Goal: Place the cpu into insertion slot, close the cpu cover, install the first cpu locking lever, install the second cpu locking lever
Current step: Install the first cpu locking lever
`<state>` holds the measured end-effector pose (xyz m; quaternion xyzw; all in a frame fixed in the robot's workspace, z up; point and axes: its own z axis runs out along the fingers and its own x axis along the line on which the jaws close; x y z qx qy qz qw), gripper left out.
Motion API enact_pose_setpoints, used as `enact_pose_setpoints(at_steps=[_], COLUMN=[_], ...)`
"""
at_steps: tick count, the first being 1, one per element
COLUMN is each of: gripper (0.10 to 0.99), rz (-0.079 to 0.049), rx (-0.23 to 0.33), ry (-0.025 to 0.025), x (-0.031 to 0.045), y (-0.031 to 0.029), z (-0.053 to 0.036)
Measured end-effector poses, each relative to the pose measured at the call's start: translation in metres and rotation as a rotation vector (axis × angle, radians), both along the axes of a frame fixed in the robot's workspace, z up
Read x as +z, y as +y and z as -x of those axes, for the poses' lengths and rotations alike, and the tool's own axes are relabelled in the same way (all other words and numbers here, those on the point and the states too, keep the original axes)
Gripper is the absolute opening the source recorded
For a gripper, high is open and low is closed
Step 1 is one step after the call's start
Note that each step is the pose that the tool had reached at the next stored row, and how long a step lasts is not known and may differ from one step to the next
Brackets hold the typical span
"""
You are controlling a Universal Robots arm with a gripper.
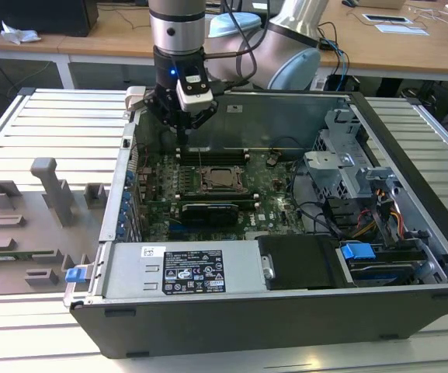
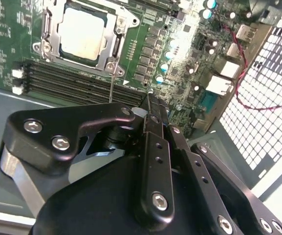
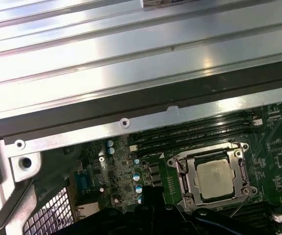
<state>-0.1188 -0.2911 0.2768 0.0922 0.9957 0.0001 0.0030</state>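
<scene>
- Gripper (image 2: 148,105) hangs above the motherboard, jaws pressed together and grasping nothing.
- Beneath it, the cpu (image 2: 82,33) sits in the insertion slot (image 2: 112,46), cpu cover (image 3: 191,177) down.
- Exterior view alone shows the grey fixture tray (image 1: 22,241).

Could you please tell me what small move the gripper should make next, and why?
Probably ease the gripper down toward the thin wire lever, which stands up unlatched. The silver square chip is already seated, the silver metal frame plate looks closed over its rim, and the lever rises from that plate's corner, beside the long black memory slots under the gripper.
</scene>
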Motion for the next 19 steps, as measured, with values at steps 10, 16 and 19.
enact_pose_setpoints(at_steps=[10, 16, 19], gripper=[0.106, 0.106, 0.106], rz=[0.000, 0.000, 0.000], rx=[0.066, 0.066, 0.066], ry=[0.0003, 0.0013, 0.0019], x=[-0.0042, -0.0060, -0.0072], y=[0.0067, 0.0103, 0.0116], z=[-0.0075, -0.0211, -0.0272])
